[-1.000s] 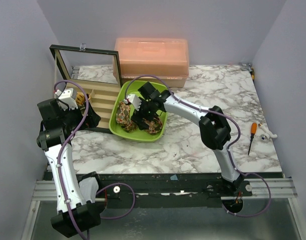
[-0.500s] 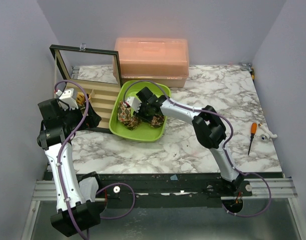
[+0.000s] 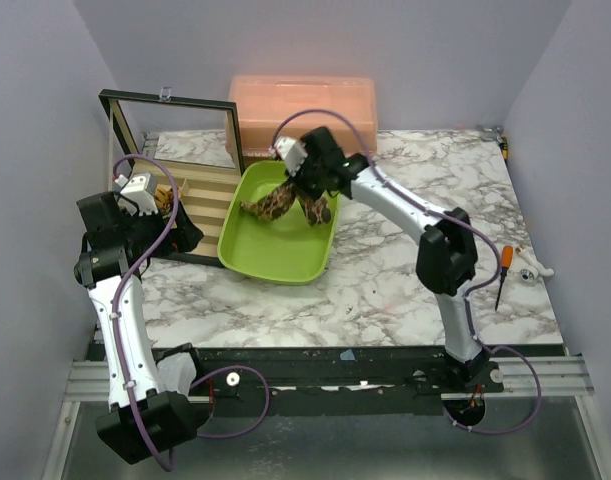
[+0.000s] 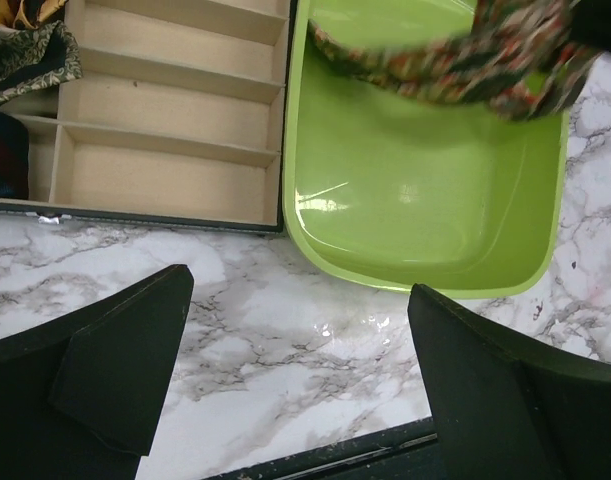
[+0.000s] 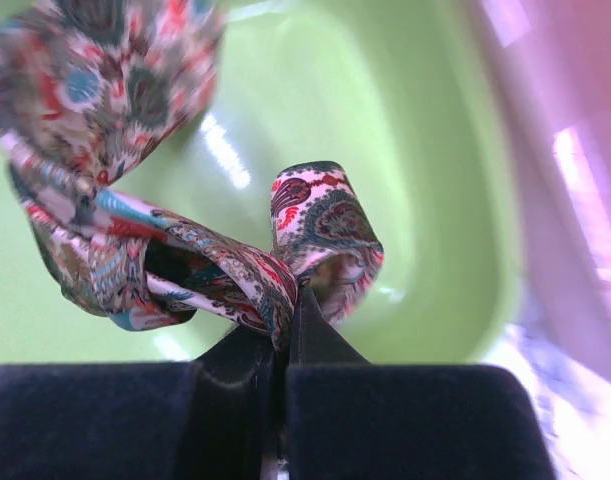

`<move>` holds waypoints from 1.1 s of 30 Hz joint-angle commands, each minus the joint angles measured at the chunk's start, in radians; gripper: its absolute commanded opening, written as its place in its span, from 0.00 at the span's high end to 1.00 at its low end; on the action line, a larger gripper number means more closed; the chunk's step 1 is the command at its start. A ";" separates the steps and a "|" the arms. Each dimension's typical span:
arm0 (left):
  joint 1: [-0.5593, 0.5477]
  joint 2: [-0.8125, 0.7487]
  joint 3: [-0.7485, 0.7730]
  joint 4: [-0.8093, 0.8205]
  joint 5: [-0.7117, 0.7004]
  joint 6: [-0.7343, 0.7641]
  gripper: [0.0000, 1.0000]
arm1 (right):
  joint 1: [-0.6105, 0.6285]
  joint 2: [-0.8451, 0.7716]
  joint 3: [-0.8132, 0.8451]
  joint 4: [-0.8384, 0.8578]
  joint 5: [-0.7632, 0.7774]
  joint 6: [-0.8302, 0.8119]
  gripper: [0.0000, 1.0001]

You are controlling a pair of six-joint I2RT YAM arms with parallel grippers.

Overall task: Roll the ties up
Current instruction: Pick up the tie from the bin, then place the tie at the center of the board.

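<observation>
One floral tie (image 3: 274, 204) hangs above the lime-green tray (image 3: 270, 262), pinched in my right gripper (image 3: 307, 181), which is shut on it over the tray's far side. In the right wrist view the tie (image 5: 185, 250) loops out from the closed fingertips of the right gripper (image 5: 289, 300), with the tray (image 5: 425, 150) below. My left gripper (image 4: 300, 300) stands open at the wooden box's front part, left of the tray (image 4: 415, 220) and apart from the hanging tie (image 4: 455, 65). Another tie (image 4: 25, 60) lies in the wooden box's left compartment.
A wooden compartment box (image 3: 203, 195) with its glass lid (image 3: 170, 100) raised stands left of the tray. A translucent orange bin (image 3: 305, 110) sits at the back. An orange-handled screwdriver (image 3: 502, 272) and a small white object (image 3: 533, 268) lie at the right edge.
My right gripper shut on a tie in the tray and rose toward the back with it, so the fabric now hangs above the tray. The left arm has barely moved.
</observation>
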 commanded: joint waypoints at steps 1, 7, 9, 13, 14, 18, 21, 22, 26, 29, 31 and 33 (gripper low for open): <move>-0.012 0.038 0.045 0.036 0.063 0.106 0.02 | -0.104 -0.168 0.119 -0.063 -0.096 0.104 0.99; -0.139 0.094 0.075 0.081 -0.007 0.193 0.01 | -0.266 -0.339 0.104 -0.123 -0.135 0.176 0.99; -0.214 0.119 0.091 0.092 -0.056 0.236 0.01 | -0.327 -0.411 0.068 -0.136 -0.136 0.198 0.99; -0.369 0.171 0.122 0.124 -0.113 0.304 0.02 | -0.444 -0.532 -0.001 -0.211 -0.101 0.263 0.99; -0.424 0.189 0.133 0.130 -0.117 0.315 0.02 | -0.479 -0.564 -0.032 -0.237 -0.105 0.282 0.99; -0.541 0.248 0.178 0.144 -0.114 0.335 0.01 | -0.604 -0.666 -0.199 -0.337 -0.123 0.360 0.99; -0.613 0.268 0.179 0.152 -0.088 0.343 0.01 | -0.644 -0.735 -0.361 -0.372 -0.160 0.403 0.99; -0.633 0.269 0.175 0.151 -0.083 0.348 0.01 | -0.646 -0.757 -0.408 -0.377 -0.162 0.404 0.99; -0.720 0.253 0.129 0.156 -0.109 0.374 0.01 | -0.664 -0.841 -0.642 -0.364 -0.257 0.493 0.99; -0.740 0.241 0.098 0.153 -0.120 0.380 0.02 | -0.665 -0.844 -0.754 -0.308 -0.533 0.526 0.58; -0.741 0.241 0.090 0.144 -0.134 0.369 0.02 | -0.663 -0.820 -0.782 -0.267 -0.700 0.491 0.34; -0.741 0.249 0.107 0.115 -0.160 0.345 0.02 | -0.664 -0.770 -0.744 -0.261 -0.707 0.445 0.19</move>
